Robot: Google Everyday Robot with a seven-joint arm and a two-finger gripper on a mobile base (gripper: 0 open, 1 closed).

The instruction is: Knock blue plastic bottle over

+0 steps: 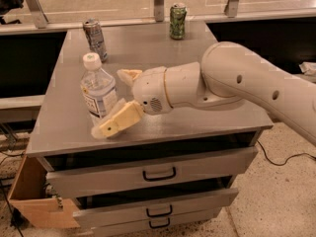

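A grey metal cabinet (143, 48) with drawers partly pulled out carries everything, and the robot's thick white arm (247, 83) reaches across its top from the right. The blue plastic bottle (98, 90), clear with a bluish tint, a white screw cap and a white label, stands upright near the front left of the top, its long axis vertical. The tan two-finger gripper (112, 101) sits at the bottle's right side with its jaws spread apart and holding nothing: one finger lies low in front of the bottle's base, the other points up behind its shoulder. The lower finger looks to be touching the bottle, though that is hard to confirm from this angle. The bottle stands between the open jaws, so closing them should grip it. A silver drink can (95, 38) and a green drink can (177, 21) stand well apart at the back
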